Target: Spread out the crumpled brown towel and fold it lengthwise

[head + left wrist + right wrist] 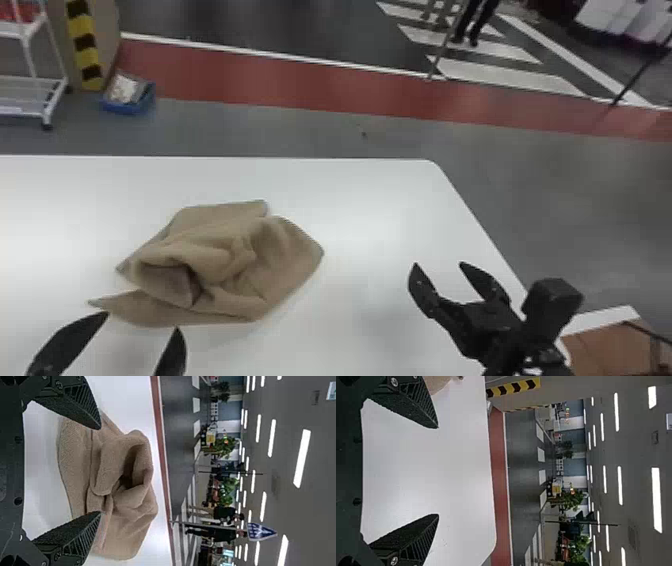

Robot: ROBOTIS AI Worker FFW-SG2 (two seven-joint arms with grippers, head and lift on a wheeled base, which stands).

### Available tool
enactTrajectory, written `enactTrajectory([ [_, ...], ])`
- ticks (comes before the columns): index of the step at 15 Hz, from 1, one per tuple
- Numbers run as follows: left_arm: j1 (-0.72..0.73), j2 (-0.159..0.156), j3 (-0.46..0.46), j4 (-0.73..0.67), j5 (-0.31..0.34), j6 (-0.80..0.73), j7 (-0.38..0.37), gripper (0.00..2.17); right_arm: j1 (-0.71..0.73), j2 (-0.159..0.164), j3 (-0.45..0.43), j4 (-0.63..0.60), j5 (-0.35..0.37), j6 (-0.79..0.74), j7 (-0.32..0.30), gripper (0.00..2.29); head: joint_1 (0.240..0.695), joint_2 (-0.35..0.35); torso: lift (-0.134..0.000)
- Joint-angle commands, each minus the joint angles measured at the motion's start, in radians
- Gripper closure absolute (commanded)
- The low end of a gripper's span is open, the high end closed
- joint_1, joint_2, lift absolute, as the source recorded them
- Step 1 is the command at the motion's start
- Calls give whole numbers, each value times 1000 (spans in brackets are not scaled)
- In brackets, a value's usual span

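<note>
The brown towel point(280, 265) lies crumpled on the white table point(370, 200), with a raised fold over a dark hollow and a pointed corner at its near left. At the towel's near edge, my left gripper point(142, 325) stands open, nothing between its fingers. In the left wrist view the towel point(126, 490) lies beyond the open left gripper point(101, 471). Well to the right of the towel, my right gripper point(437, 265) is open over the table. A small part of the towel point(437, 383) appears past one finger of the right gripper point(439, 471) in the right wrist view.
The table's far right corner point(432, 162) is rounded, and its right edge runs past my right gripper. A brown box point(610, 347) stands off the table at the near right. Beyond the table, a white rack point(35, 75) and a blue bin point(129, 100) stand on the floor.
</note>
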Motion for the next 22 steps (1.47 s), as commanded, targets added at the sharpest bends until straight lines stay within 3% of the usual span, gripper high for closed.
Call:
enactTrajectory([
  [1, -56, -3, -18, 5, 22, 137, 5, 134, 1, 1, -6, 6, -1, -2, 0, 87, 695, -350, -124],
  [9, -136, -3, -159, 63, -1, 161, 7, 147, -9, 1, -21, 45, -24, 4, 1, 87, 695, -350, -124],
  [13, -215, -3, -165, 115, -30, 204, 76, 147, -11, 1, -21, 46, -27, 7, 5, 87, 695, -350, -124],
  [15, -211, -3, -160, 114, -29, 229, 71, 147, -19, 1, -26, 60, -30, 11, 14, 87, 695, -350, -124],
  [18, -231, -3, -177, 129, -45, 275, 59, 252, -32, 1, -24, 75, -32, 17, 18, 87, 695, -350, -124],
  [22, -277, -3, -171, 161, -58, 345, 20, 670, -34, 1, -30, 85, -36, 17, 21, 87, 695, -350, -124],
])
